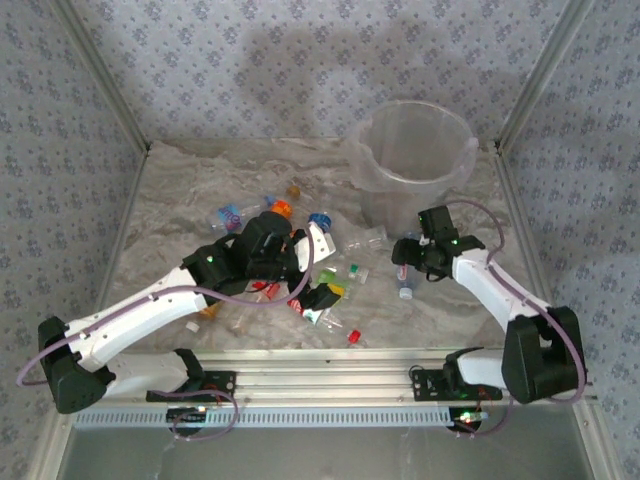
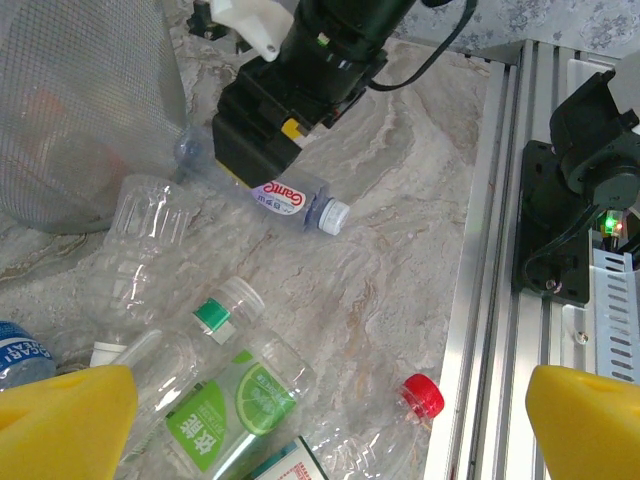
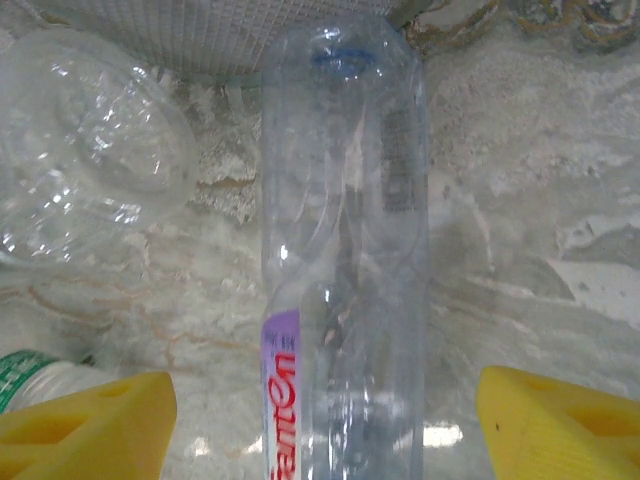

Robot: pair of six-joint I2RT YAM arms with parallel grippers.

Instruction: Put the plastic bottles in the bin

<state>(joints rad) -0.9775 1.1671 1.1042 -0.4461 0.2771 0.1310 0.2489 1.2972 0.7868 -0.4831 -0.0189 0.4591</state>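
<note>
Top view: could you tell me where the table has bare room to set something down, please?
Bare marble lies at the far left between the side wall and the bottles, along the back wall left of the bin, and by the rail between the red-capped bottle and the right arm. The centre, around the left gripper, is crowded with bottles.

The tabletop (image 1: 170, 200) has that grey-beige marble look with swirly veins, boxed in by walls (image 1: 300, 60) in pale blue-grey wallpaper with a tiny flower print. Silver metal posts (image 1: 103, 75) run up the corners. A ribbed aluminium rail (image 1: 330, 375) lines the near edge, with a white slotted strip (image 1: 300, 417) just in front.
</note>
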